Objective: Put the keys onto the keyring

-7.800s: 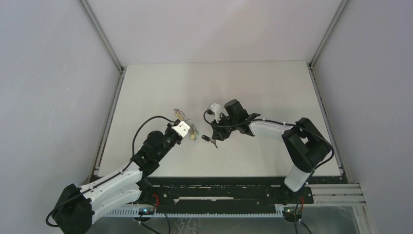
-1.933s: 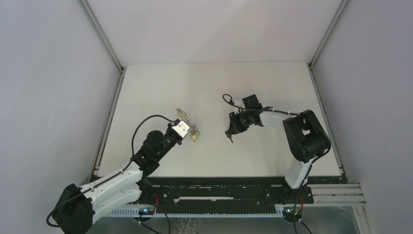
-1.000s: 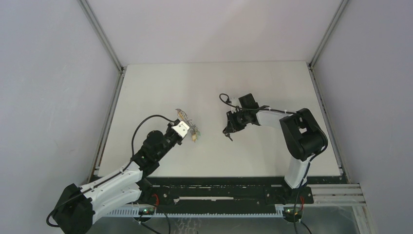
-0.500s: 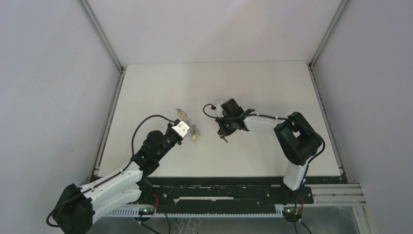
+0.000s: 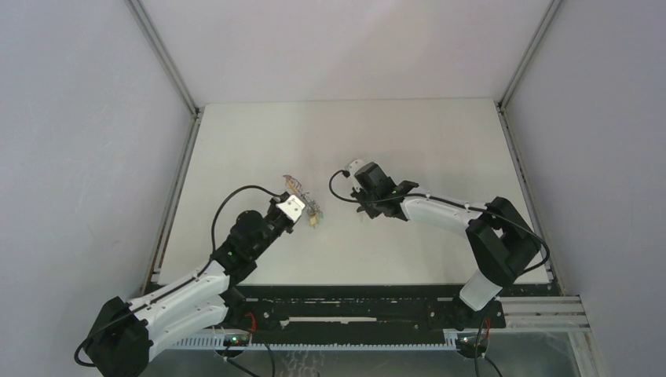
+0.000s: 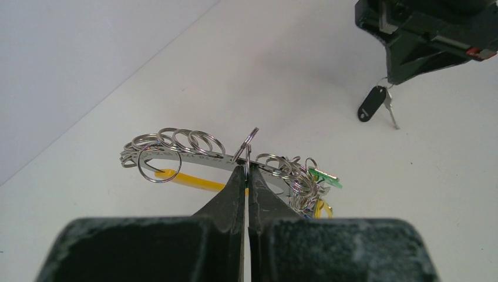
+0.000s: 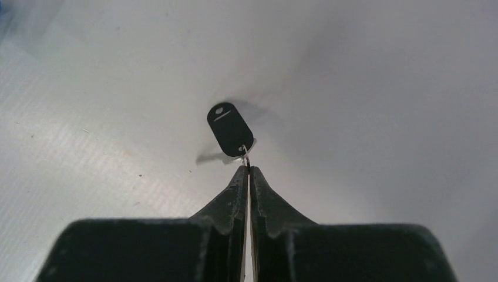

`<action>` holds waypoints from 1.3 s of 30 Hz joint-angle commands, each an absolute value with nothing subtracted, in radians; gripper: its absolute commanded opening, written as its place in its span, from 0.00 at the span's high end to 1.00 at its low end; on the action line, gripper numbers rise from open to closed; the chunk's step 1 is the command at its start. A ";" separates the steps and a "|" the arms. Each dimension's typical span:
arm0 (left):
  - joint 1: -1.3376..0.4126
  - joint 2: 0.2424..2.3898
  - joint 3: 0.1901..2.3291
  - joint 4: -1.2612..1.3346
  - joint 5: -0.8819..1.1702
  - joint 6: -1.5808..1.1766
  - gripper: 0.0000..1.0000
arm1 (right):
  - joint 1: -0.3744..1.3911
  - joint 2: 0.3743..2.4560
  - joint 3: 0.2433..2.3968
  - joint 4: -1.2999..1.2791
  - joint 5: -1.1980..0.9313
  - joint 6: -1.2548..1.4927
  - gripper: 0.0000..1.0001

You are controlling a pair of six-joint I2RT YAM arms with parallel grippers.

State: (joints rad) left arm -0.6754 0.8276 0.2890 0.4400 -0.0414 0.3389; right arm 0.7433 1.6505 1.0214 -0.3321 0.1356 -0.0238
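The keyring [image 6: 176, 150] is a curved silver band strung with several small rings, a yellow strip and a green tag [image 6: 325, 176]. My left gripper [image 6: 247, 168] is shut on one upright ring at its middle. From above, the keyring [image 5: 294, 184] juts past the left gripper [image 5: 305, 206]. The key [image 7: 229, 128], silver with a separate black tag beside it, hangs from a tiny ring pinched in my shut right gripper [image 7: 247, 168]. The left wrist view shows the key [image 6: 372, 104] dangling under the right gripper, to the right of the keyring. From above, the right gripper [image 5: 364, 206] sits a short way right of the left one.
The white table [image 5: 432, 141] is bare around both arms. Metal rails run along its left edge [image 5: 179, 188] and right edge [image 5: 525, 181], with grey walls behind them. A black cable [image 5: 336, 188] loops off the right wrist.
My right gripper has shut on the key's small ring and swung left toward the keyring, carrying the key. The left arm and the keyring have not moved.
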 commanded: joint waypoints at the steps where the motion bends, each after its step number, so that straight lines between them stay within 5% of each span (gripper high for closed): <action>1: -0.670 0.798 0.288 0.514 -0.040 0.320 1.00 | 0.757 1.581 0.978 -0.317 0.254 -0.035 1.00; 15: -0.671 0.761 0.278 0.519 -0.044 0.312 1.00 | 0.858 1.385 0.919 -0.609 0.414 0.073 1.00; 23: -0.672 0.751 0.274 0.523 -0.052 0.309 1.00 | 0.945 1.338 0.949 -0.758 0.272 0.132 1.00; 39: -0.672 0.750 0.265 0.529 -0.085 0.314 1.00 | 0.863 1.667 1.031 -0.377 0.279 0.009 1.00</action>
State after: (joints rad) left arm -0.6754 0.7647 0.2890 0.4412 -0.0673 0.3237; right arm 0.8886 1.6287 0.9634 -0.5209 0.2630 0.0586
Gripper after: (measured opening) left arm 0.010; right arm 0.002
